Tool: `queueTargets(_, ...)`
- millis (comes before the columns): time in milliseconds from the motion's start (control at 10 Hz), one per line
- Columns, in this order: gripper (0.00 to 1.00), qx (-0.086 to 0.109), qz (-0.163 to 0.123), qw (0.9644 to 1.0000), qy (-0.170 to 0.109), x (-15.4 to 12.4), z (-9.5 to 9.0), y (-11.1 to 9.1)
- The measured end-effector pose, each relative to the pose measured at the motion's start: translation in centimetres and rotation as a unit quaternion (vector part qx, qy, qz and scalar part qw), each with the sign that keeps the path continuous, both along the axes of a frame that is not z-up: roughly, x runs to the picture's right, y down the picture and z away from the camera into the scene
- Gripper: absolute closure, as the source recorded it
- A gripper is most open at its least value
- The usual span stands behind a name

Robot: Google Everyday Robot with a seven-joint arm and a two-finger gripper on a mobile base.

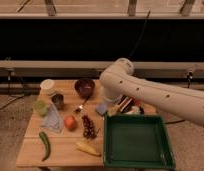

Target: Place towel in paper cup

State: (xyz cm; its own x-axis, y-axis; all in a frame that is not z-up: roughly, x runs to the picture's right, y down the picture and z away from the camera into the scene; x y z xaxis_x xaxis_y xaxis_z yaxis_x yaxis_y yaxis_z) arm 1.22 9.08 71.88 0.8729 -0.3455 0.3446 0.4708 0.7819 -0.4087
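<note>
Below the paper cup (47,86), towel (52,120) on table (29,150); fingers (106,101) by blue sponge (101,108).

Blue-grey towel (52,121), cream paper cup (47,86) — green tray (137,144)

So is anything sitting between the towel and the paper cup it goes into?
Yes: the green cup and the metal cup stand between the towel and the paper cup, flanking the straight path. The hand hangs beside the bowl.

Dim warm light over the table (65,151); claw (108,104) shadowed beneath the arm (145,92)
</note>
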Motion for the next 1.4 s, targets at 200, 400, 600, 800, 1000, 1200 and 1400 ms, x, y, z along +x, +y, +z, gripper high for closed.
queueTargets(200,0.35,-0.001,-0.038,0.9972,-0.064,-4.5,0.4,0.4)
queueTargets(400,0.35,-0.002,-0.046,0.9956,-0.082,-5.6,0.4,0.6)
queueTargets(600,0.35,-0.003,-0.045,0.9956,-0.082,-5.6,0.4,0.6)
queueTargets(800,0.35,-0.002,-0.046,0.9956,-0.082,-5.6,0.4,0.6)
queueTargets(1000,0.35,0.01,-0.061,0.9923,-0.107,-6.3,1.7,0.2)
queueTargets(1200,0.35,0.022,-0.087,0.9874,-0.13,-8.7,3.4,-0.7)
queueTargets(1400,0.35,0.032,-0.124,0.9804,-0.15,-11.7,6.2,-2.6)
